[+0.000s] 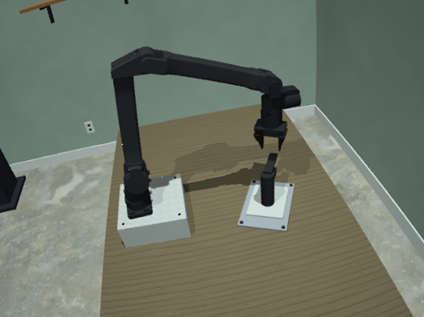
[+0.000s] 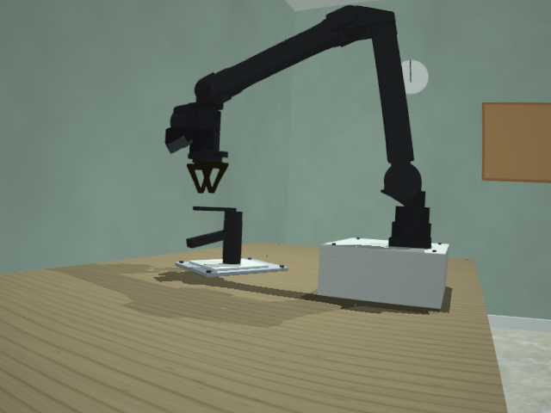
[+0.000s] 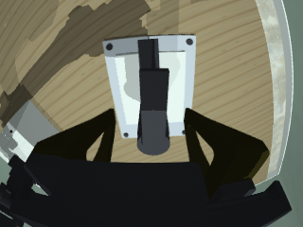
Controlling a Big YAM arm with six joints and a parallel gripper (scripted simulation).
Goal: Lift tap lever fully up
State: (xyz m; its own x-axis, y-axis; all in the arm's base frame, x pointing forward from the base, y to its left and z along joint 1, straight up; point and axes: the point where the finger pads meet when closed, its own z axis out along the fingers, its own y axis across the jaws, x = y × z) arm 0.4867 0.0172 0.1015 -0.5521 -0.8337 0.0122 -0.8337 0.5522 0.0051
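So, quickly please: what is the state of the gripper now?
Gripper: open, holding nothing, hanging above the tap's lever with a gap between them.

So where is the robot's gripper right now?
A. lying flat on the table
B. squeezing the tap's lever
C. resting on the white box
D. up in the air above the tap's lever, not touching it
D. In the exterior view the gripper hangs open with a clear gap of air above the lever, which lies flat on top of the tap; nothing is between the fingers.
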